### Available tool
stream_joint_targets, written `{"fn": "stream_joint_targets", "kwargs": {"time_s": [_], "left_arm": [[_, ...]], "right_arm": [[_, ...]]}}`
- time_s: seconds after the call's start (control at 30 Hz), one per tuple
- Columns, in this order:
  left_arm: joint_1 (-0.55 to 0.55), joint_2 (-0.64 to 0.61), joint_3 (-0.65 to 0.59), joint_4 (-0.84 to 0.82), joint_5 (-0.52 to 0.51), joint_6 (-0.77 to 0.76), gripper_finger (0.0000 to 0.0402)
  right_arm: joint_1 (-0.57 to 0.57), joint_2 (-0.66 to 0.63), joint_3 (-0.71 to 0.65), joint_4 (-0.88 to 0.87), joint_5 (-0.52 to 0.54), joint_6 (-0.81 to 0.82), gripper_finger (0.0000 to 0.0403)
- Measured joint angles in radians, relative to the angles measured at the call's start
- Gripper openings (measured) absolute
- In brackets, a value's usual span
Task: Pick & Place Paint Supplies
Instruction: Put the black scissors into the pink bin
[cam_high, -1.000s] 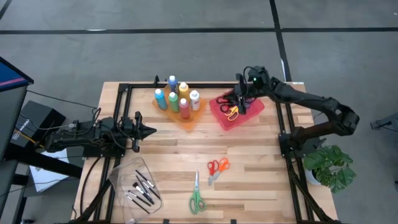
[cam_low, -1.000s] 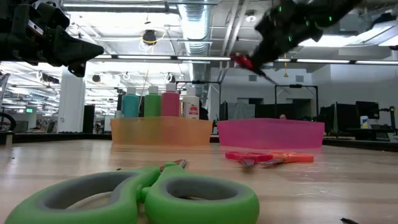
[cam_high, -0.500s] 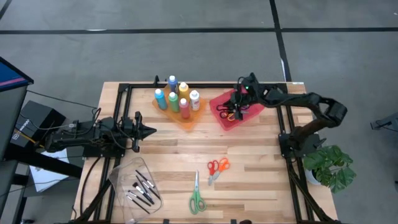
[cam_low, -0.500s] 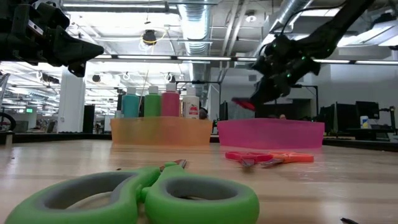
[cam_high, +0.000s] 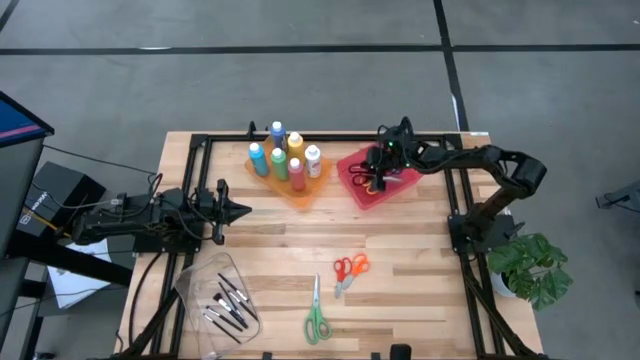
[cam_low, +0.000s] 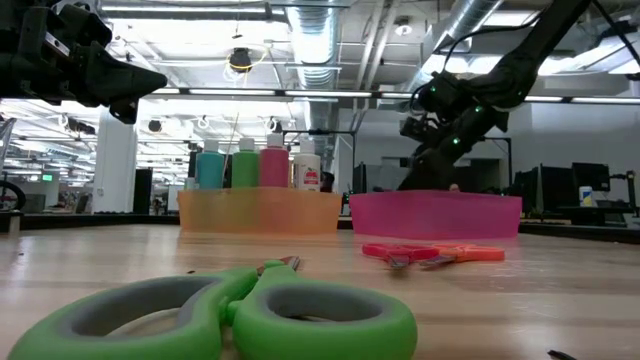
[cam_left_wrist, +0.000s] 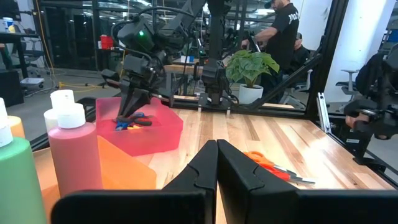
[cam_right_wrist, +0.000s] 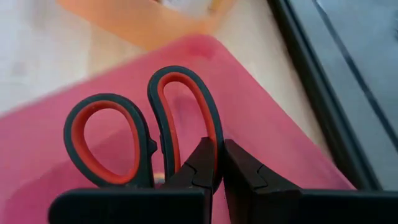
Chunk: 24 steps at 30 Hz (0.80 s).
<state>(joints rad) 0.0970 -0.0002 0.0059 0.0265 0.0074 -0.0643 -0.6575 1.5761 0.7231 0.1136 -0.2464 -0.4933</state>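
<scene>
Paint bottles (cam_high: 284, 156) stood in tray (cam_high: 300, 192) left of scissors bin (cam_high: 372, 197), three scissors (cam_high: 350, 268) lay before them, brushes (cam_high: 229, 305) in front-left tray (cam_high: 195, 289).

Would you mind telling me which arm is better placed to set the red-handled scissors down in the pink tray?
The right arm. Its tool is shut on the red-handled scissors, low over the pink tray. The left tool is shut and empty, hovering beside the orange tray.

table (cam_high: 400, 300) | orange tray (cam_high: 300, 190), red tray (cam_high: 378, 192), clear tray (cam_high: 205, 285), orange scissors (cam_high: 350, 270), green scissors (cam_high: 316, 318)
</scene>
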Motion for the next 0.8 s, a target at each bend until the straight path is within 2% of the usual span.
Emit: {"fn": "stream_joint_targets", "kwargs": {"time_s": [0.13,0.67,0.8], "left_arm": [[0.000,0.000,0.000,0.000,0.000,0.000,0.0001],[0.000,0.000,0.000,0.000,0.000,0.000,0.0001],[0.000,0.000,0.000,0.000,0.000,0.000,0.0001]], "right_arm": [[0.000,0.000,0.000,-0.018,0.097,0.015,0.0009],[0.000,0.000,0.000,-0.035,0.118,0.049,0.0012],[0.000,0.000,0.000,-0.033,0.152,0.072,0.0021]]}}
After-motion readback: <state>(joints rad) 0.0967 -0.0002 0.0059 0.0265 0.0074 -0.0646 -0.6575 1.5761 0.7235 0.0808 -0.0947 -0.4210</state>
